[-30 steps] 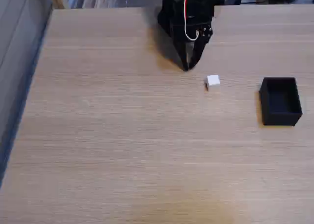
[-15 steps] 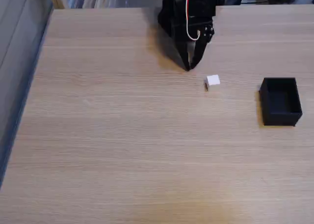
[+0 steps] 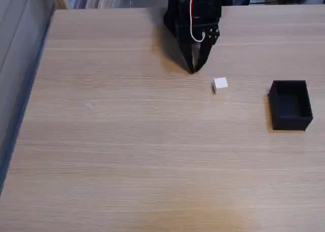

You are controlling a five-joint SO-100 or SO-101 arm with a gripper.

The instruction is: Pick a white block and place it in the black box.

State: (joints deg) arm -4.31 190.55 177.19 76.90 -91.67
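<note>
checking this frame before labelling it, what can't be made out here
- Arm above the claw: cut off by the top edge of the fixed view, so its base and joints cannot be read.
- The claw's tips meet at a point here; any slight gap is too small to tell.
- Black box: its inside is dark, so its floor cannot be made out.
- White block: too small to show any marks; its far faces are hidden.
- Clutter behind the table: blurred and cropped.

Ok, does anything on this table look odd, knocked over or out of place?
Nothing stands out. The white block sits flat on the table, the black box stands upright and empty, and the gripper points down, apart from both.
</note>
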